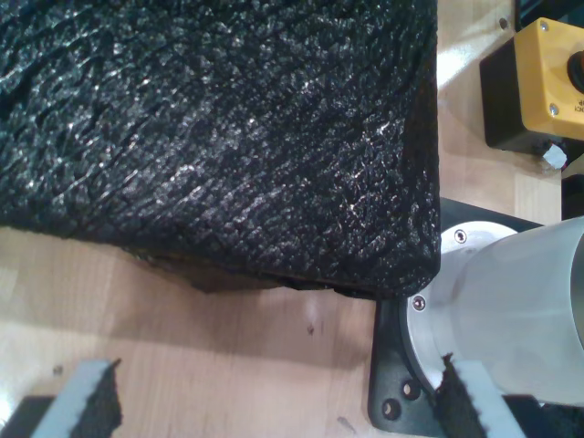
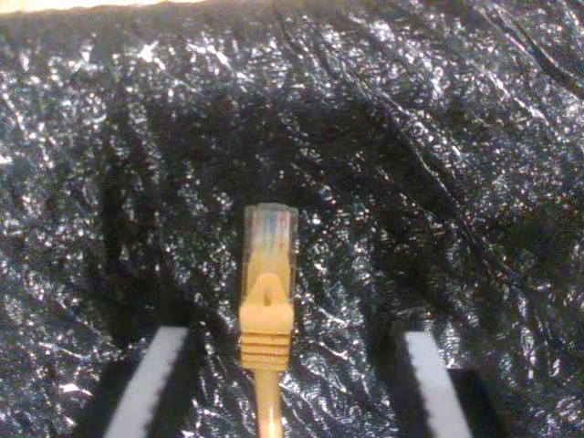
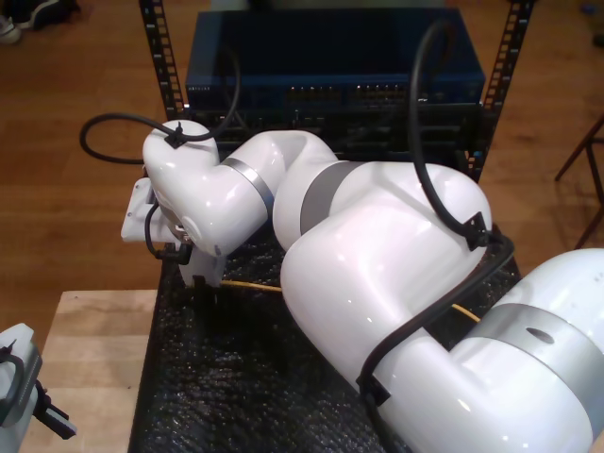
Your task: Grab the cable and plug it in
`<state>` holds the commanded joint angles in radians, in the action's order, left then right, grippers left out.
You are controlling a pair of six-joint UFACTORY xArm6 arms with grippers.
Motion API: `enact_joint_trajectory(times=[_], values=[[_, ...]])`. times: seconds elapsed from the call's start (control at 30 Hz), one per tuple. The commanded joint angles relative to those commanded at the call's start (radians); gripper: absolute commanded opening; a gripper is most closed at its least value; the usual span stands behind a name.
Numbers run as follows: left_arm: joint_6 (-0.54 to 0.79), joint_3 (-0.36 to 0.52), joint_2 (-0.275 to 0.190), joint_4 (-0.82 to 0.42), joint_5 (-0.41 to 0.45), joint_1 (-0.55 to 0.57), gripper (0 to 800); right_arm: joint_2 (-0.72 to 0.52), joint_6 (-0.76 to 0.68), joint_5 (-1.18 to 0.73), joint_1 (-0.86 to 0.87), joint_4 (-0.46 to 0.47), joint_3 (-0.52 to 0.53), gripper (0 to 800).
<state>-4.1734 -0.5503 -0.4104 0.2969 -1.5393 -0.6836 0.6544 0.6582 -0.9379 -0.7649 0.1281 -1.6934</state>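
first wrist view
mat (image 1: pixel 219 137): black foam, crinkled and shiny, rounded corner, lies on the bench
bench (image 1: pixel 182 356): pale wood, bare beside the mat edge
my first gripper (image 1: pixel 274 406): fingers spread wide apart, nothing between them; ribbed grey pads (image 1: pixel 78 401) with black backing, cut off by the frame
arm base (image 1: pixel 511 310): smooth silver cylinder on a black bolted plate, touching the mat corner
button box (image 1: pixel 547 78): yellow, boxy, on a black block, partly cut off

second wrist view
cable (image 2: pixel 267 274): thin yellow-orange, clear plastic plug with an orange ribbed boot and clip up, lying flat on the mat, tail runs out of frame
my second gripper (image 2: pixel 287 383): open, hanging over the plug; the plug sits between the two pads, touching neither as far as I can tell
room: clear gap on both sides of the plug, mat all round it

exterior view
second arm (image 3: pixel 203 203): glossy white rounded shells with grey bands, black hose looped over it
cable place: runs across the mat near its far edge, from the gripper (image 3: pixel 206 283) toward the exterior view's right, partly hidden behind the big white arm
rack (image 3: pixel 335 71): blue boxes with port rows in a black perforated frame, behind the far edge of the mat; ports too small to read
first gripper (image 3: pixel 33 406): over the bench at the exterior view's lower left corner, cropped
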Motion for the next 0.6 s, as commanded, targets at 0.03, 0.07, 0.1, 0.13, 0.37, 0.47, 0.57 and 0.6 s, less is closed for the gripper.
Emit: enact_joint_trajectory(times=[0.03,0.07,0.1,0.13,0.37,0.47,0.57,0.6], values=[[0.0,0.0,0.0,0.0,0.0,0.0,800,0.0,0.0,0.0,0.0,0.0,0.0,474],[0.0,0.0,0.0,0.0,0.0,0.0,800,0.0,0.0,0.0,0.0,0.0,-0.002,464],[0.0,0.0,0.0,0.0,0.0,0.0,800,0.0,0.0,0.0,0.0,0.0,-0.002,454],[0.0,0.0,0.0,0.0,0.0,0.0,800,0.0,0.0,0.0,0.0,0.0,-0.005,445],[0.0,0.0,0.0,0.0,0.0,0.0,800,-0.002,0.0,0.0,0.0,0.0,-0.005,376],[0.0,0.0,0.0,0.0,-0.002,0.0,800,-0.002,0.0,0.0,0.0,0.002,-0.005,340],[0.0,0.0,0.0,-0.002,-0.002,0.0,800,-0.002,0.0,0.0,-0.002,0.0,-0.005,304],[0.0,0.0,0.0,0.0,0.0,0.0,800,-0.002,0.0,0.0,0.0,0.002,-0.005,282]])
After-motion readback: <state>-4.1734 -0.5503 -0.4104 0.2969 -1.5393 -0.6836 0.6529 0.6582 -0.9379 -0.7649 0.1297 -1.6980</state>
